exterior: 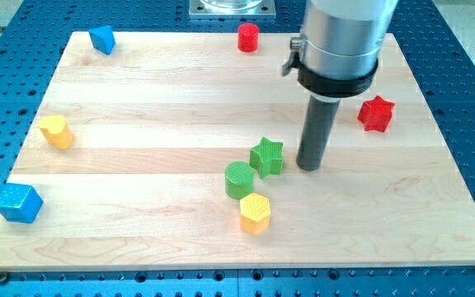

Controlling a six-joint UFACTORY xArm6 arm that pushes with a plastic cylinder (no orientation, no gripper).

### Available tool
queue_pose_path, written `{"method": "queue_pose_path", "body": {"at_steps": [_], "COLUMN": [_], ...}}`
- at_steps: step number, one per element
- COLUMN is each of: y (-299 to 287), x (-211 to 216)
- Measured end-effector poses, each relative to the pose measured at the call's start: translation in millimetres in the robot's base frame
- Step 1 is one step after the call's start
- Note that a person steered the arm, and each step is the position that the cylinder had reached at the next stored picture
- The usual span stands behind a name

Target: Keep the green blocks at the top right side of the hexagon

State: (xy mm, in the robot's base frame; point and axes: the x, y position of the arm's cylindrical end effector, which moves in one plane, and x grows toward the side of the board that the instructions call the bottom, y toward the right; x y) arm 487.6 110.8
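A yellow hexagon block (255, 213) lies on the wooden board below the view's middle. A green cylinder block (239, 179) sits just above and left of it, almost touching. A green star block (267, 156) sits up and to the right of the cylinder, close to it. My tip (309, 167) rests on the board just right of the green star, a small gap away. The rod rises into the arm's silver and black body (340, 41) at the view's top.
A red star block (376, 113) lies at the right. A red cylinder (248, 37) is at the top edge. A blue block (102, 39) is at the top left, a yellow block (56, 131) at the left, a blue cube (18, 203) at the bottom left.
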Motion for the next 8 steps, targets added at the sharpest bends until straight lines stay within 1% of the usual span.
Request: {"method": "queue_pose_path", "body": {"at_steps": [1, 2, 4, 5, 6, 7, 8], "y": [38.0, -18.3, -146.1, -188.8, -207.3, -165.0, -97.8], "x": [31.8, 75.4, 46.4, 55.6, 30.4, 15.1, 15.1]}}
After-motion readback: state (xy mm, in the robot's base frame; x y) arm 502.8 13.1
